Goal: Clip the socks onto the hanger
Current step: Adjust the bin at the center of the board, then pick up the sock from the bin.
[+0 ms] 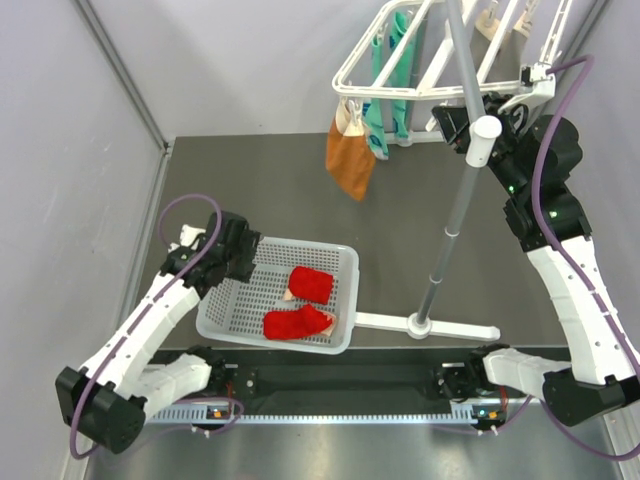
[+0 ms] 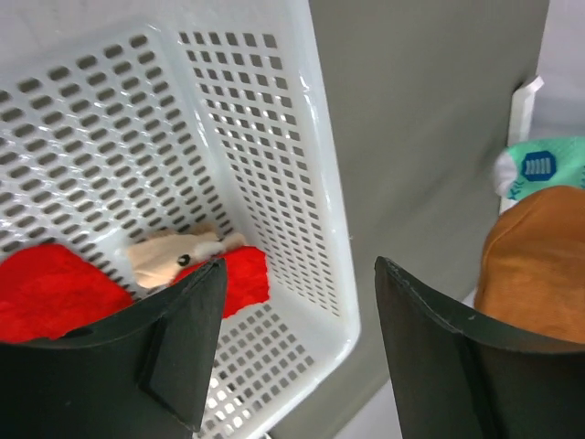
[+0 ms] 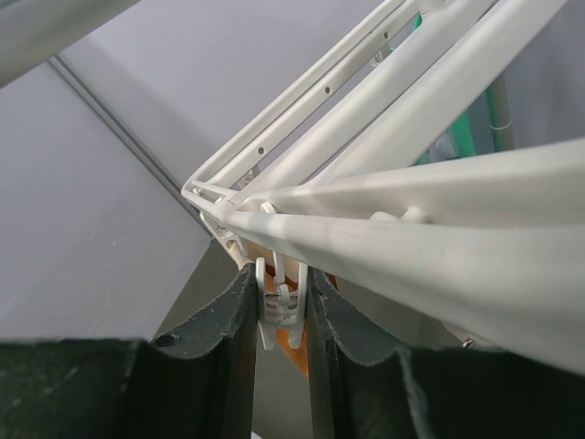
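Note:
Two red socks with tan toes (image 1: 310,283) (image 1: 297,322) lie in the white perforated basket (image 1: 346,300). My left gripper (image 1: 250,258) hovers over the basket's far left corner, open, nothing between its fingers. In the left wrist view one red sock (image 2: 239,277) shows its tan toe just beyond my left finger (image 2: 183,338). A mint-green sock (image 1: 385,95) hangs clipped on the white hanger (image 1: 400,90). My right gripper (image 1: 442,122) is up at the frame's near right corner. It is shut on a small white clip (image 3: 281,306) under the hanger's bars (image 3: 411,247).
An orange-brown sock (image 1: 350,160) hangs beside the mint-green one, and beige socks (image 1: 490,25) hang at the frame's far right. The grey pole (image 1: 455,210) slants down to its white foot (image 1: 430,325) right of the basket. Grey walls close in left, back and right.

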Motion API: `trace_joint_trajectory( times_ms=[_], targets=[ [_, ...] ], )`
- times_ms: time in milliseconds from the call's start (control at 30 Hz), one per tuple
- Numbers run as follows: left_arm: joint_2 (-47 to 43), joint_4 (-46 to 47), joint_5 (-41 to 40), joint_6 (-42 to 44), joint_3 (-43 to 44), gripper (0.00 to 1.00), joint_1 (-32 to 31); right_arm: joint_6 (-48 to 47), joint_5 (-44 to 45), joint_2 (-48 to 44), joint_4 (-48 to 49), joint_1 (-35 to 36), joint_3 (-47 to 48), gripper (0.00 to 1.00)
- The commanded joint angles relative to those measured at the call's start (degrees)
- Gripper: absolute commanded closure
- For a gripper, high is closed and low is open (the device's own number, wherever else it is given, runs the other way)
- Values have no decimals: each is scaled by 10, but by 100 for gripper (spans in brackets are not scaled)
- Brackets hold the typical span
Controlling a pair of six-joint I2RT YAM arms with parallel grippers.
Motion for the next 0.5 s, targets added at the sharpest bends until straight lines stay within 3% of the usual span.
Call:
trace_joint_trajectory(
  times_ms=[0, 100, 233, 467],
  targets=[
    [-5, -75, -69, 12, 9, 30, -15, -1, -39, 9, -43, 1, -14, 100],
    [18, -71, -41, -7, 5, 30, -36, 0, -40, 10, -41, 1, -15, 100],
    [85, -106, -65, -47, 36, 29, -115, 2, -41, 8, -41, 2, -16, 100],
    [113, -64, -19, -98, -10, 29, -117, -2, -40, 3, -50, 2, -13, 100]
  ],
)
